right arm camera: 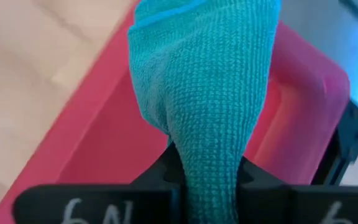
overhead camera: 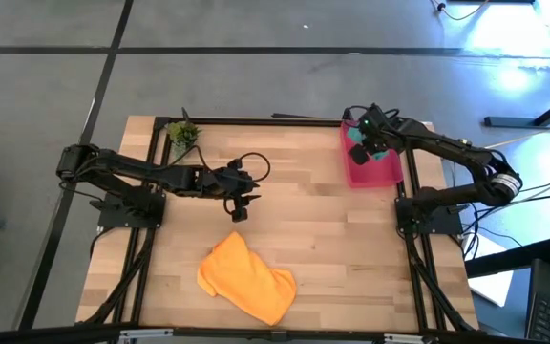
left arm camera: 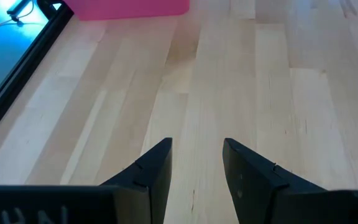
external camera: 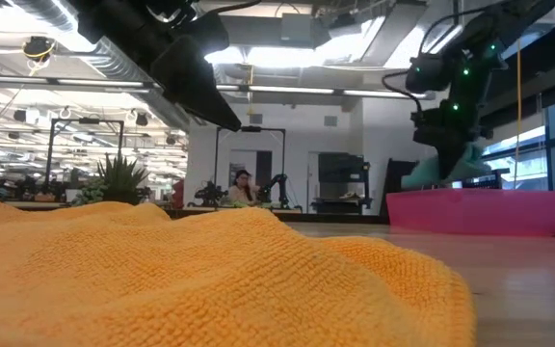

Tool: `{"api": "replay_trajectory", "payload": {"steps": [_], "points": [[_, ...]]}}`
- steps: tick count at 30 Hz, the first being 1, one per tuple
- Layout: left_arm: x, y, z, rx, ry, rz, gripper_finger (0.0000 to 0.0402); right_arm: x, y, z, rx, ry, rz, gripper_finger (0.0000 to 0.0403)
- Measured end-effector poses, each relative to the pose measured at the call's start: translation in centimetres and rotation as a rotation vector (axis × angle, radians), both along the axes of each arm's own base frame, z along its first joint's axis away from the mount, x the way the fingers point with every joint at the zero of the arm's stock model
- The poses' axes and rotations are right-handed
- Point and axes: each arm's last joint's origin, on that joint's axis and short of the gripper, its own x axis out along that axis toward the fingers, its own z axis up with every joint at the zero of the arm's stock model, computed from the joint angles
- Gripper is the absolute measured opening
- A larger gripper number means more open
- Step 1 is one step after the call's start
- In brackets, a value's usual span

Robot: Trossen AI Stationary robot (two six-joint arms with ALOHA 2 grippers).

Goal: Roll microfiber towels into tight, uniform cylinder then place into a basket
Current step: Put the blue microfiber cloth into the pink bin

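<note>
The orange towel (overhead camera: 246,279) lies crumpled on the table near the front edge and fills the foreground of the low view (external camera: 210,280). The red-pink basket (overhead camera: 371,172) stands at the far right. My right gripper (overhead camera: 360,151) is over the basket, shut on the rolled teal towel (right arm camera: 204,81). My left gripper (overhead camera: 240,212) is open and empty above the table's middle, beyond the orange towel; the left wrist view shows its fingers (left arm camera: 197,168) apart over bare wood. My right gripper pinches the teal towel between its two fingers at one narrowed end of the bundle (right arm camera: 209,171). The fingers come from above, slanting down. The bundle widens away from the fingers over the basket's inside; whether it touches the basket floor I cannot tell.
A small green plant (overhead camera: 183,134) stands at the table's far left corner. Bare wood lies between the orange towel and the basket. A dark frame edges the table. A person sits in the room far behind the table (external camera: 242,185).
</note>
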Motion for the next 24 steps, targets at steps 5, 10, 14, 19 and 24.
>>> {"api": "replay_trajectory", "payload": {"steps": [5, 10, 14, 19, 24], "points": [[0.0, 0.0, 0.0, 0.0, 0.0, 0.0, 0.0135, -0.6, -0.5, -0.6, 0.0, -0.062, -0.139, 0.0042], [0.0, 0.0, 0.0, 0.0, 0.0, 0.0, 0.0135, -0.5, -0.5, -1.1, -0.011, -0.017, -0.021, 0.0042], [0.0, 0.0, 0.0, 0.0, -0.001, 0.0, 0.0135, -0.7, -1.0, -1.4, -0.005, -0.004, -0.022, 0.0042], [0.0, 0.0, 0.0, 0.0, 0.0, 0.0, 0.0135, -0.7, -1.3, -1.8, 0.053, -0.093, -0.141, 0.0042], [0.0, 0.0, 0.0, 0.0, -0.001, 0.0, 0.0135, -0.5, -1.7, -2.6, 0.107, -0.162, -0.319, 0.0042]]}}
